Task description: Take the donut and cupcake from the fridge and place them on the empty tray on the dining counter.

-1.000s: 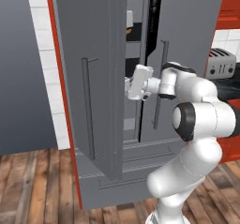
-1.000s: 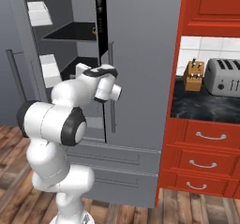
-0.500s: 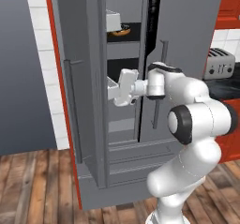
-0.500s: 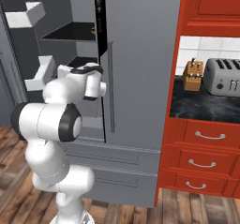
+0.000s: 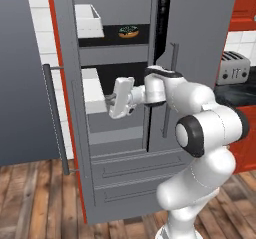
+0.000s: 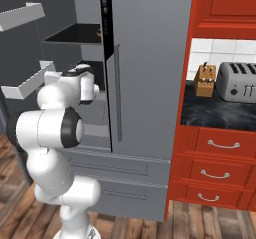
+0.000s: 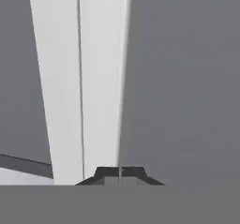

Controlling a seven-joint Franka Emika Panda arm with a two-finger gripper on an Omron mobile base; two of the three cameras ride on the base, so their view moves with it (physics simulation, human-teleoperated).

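The donut (image 5: 128, 31) lies on a black upper shelf of the fridge (image 5: 210, 38), set back from that shelf's front edge; it is likely light, soft and easily smeared, so it is best pinched across the plain tan ring rather than the icing. The gripper (image 5: 107, 102), jaws clenched on nothing, sits below by the open left door's white bins (image 5: 93, 91), beside red cabinets (image 6: 225, 148) and over a wood floor (image 5: 35, 198).

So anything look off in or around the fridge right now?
Nothing stands out. The fridge has its left door swung open, the donut sits flat on an upper shelf, and the shut gripper is against the door's white bins. No spills or damage visible.
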